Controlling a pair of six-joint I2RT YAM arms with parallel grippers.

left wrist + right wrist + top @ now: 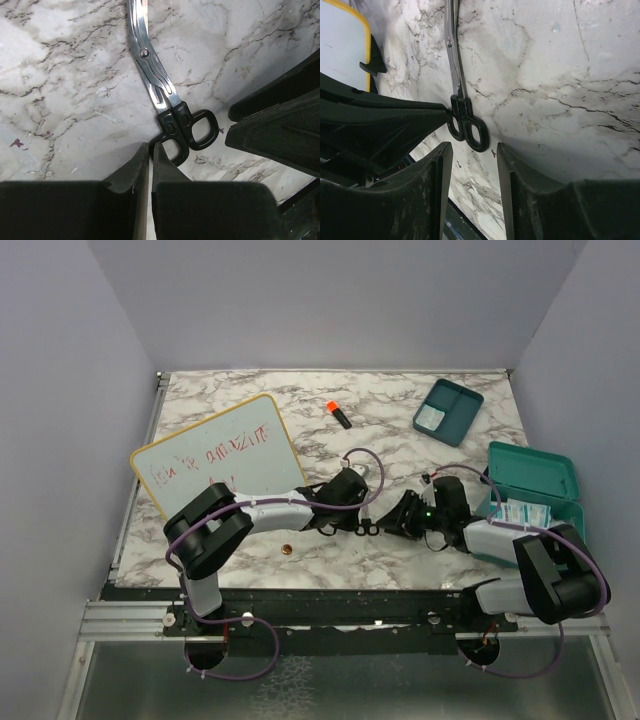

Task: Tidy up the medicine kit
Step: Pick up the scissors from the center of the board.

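Left gripper (151, 146) clenched at scissors (155, 75) handle | right gripper (474, 146) released, half-spread | medicine kit (530, 475) right on tabletop (400, 450), long axis left-right, lid open toward far

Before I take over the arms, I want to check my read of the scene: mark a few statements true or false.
The scissors lie on the table, between the left gripper and the right gripper. True.
The right gripper holds the scissors. False: it is open, with nothing between its fingers.
The case is shut. False: its lid is open.
The tray sits apart from the case. True.
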